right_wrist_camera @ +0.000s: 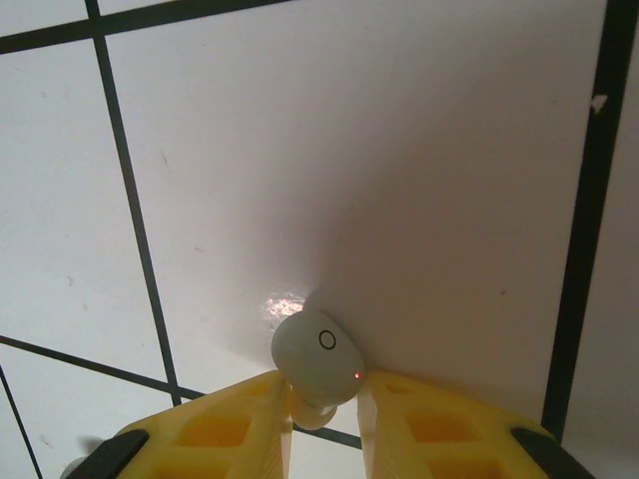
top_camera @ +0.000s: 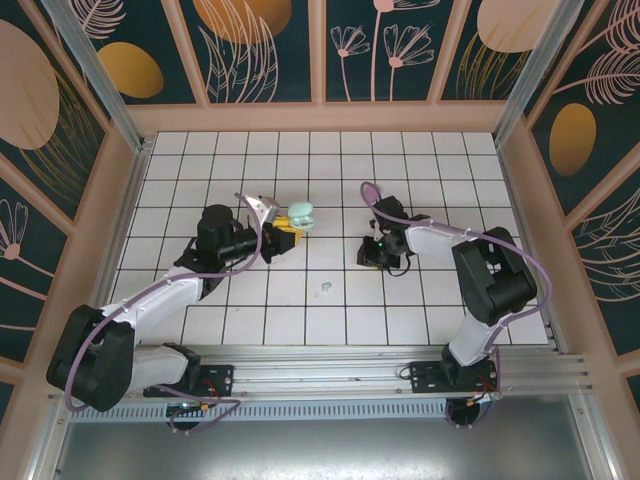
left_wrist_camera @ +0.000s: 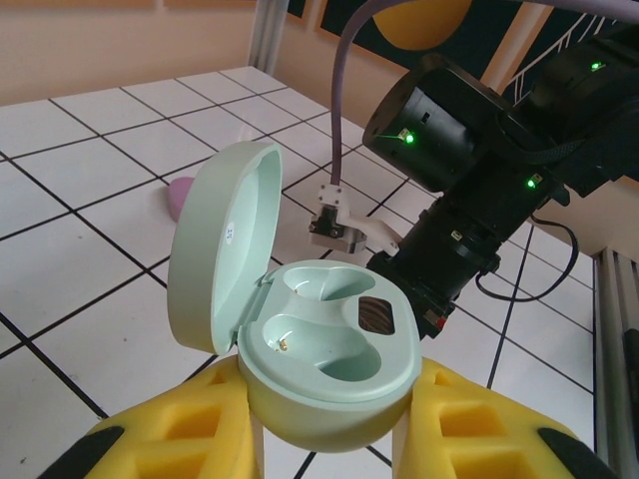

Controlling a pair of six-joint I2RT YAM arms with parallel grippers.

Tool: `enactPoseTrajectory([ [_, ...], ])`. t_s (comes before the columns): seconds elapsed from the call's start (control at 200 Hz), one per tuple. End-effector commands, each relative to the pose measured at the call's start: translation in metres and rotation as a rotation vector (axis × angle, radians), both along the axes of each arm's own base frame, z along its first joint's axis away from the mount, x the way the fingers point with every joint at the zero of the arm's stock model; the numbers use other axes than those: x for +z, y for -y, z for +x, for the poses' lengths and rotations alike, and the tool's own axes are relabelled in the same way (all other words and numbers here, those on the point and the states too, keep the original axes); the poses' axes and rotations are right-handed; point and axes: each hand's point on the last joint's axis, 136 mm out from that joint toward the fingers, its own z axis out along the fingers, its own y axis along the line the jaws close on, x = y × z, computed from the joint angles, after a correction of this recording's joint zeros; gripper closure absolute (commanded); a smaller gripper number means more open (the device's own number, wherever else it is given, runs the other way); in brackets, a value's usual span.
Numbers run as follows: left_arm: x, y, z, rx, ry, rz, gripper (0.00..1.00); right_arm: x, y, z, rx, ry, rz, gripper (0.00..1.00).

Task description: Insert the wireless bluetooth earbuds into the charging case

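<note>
left gripper (left_wrist_camera: pixel 329 404): yellow fingers (left_wrist_camera: pixel 170 439) set narrow, clamped on the lower shell of the mint green oval plastic charging case (left_wrist_camera: pixel 334 349), one finger on each side
case position: sits between the left fingertips and rises above them, lifted off the white tiled table (left_wrist_camera: pixel 80 299)
hinged lid (left_wrist_camera: pixel 225 249): swung open, standing upright on the side of the left-hand finger
case inside: two shaped wells, both bare; dark ribbed patch on the flat face beside the wells, toward the right-hand finger
writing on lid: tiny dark print on the inner face, too small to read
pink-purple rounded nub (left_wrist_camera: pixel 180 195): lies on a tile beyond the fingers, partly hidden behind the lid
right gripper (right_wrist_camera: pixel 321 384): yellow fingers (right_wrist_camera: pixel 215 434) narrow, part open around the pale mint plastic earbud (right_wrist_camera: pixel 318 354)
earbud position: between the right fingertips, resting on a white tile, its top poking past the tips
earbud marks: thin dark circle outline on its face, small red dot near the right-hand finger; no letters readable
small mint loose earbud (top_camera: pixel 325 289): on a tile between the two grippers, well apart from both sets of fingers
black right arm (left_wrist_camera: pixel 469 150): beyond the open case, green lights lit on it
</note>
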Motion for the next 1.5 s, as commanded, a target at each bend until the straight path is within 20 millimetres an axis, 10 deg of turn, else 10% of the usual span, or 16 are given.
enactPoseTrajectory([
  [0.0,0.007,0.006,-0.002,-0.026,0.013,-0.024,0.95,-0.012,-0.008,-0.002,0.038,-0.016,-0.011,0.78],
  [1.191,0.003,0.011,0.003,-0.033,0.0,-0.012,0.95,-0.008,-0.005,0.019,0.056,-0.022,-0.012,0.67],
  [1.496,0.004,0.012,0.005,-0.03,0.0,-0.011,0.95,0.021,0.002,0.027,0.045,0.062,-0.044,0.67],
])
